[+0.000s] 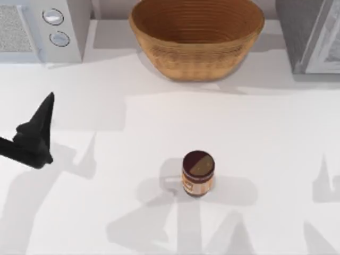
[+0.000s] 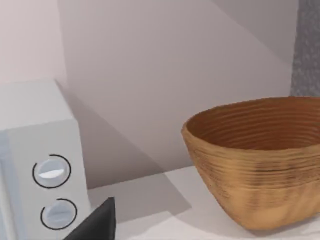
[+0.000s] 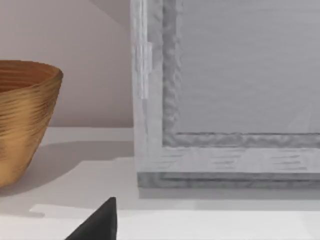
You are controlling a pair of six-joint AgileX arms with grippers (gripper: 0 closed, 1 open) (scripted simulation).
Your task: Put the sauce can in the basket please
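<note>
Sauce can: the small short cylinder with a dark maroon and tan top and an orange, cream and brown label (image 1: 198,173) stands upright on the white table (image 1: 265,138), slightly below the centre of the top view. Nothing touches it.

Basket: the large round golden-brown woven wicker bowl (image 1: 197,37) sits at the upper middle of the top view, well apart from the can. Its ribbed inside holds nothing that I can see. It also shows at the right of the left wrist view (image 2: 260,160) and at the left edge of the right wrist view (image 3: 22,117).

Left gripper: the dark pointed left gripper (image 1: 40,125) hangs at the left edge of the top view, far from the can and empty. Whether its fingers are parted or closed I cannot tell.

Right arm: one dark fingertip (image 3: 100,222) shows at the bottom of the right wrist view, facing a grey framed cabinet (image 3: 225,100). Its grip state cannot be told either.

Other things: a pale grey appliance with two round knobs (image 1: 56,26) stands at the upper left of the top view.

Done: by my judgement, nothing yet. The can is ungrasped and outside the basket.

Left: reaching the can, gripping it, lifting it, carrying it up the frame over the basket rim, and releasing it inside.
</note>
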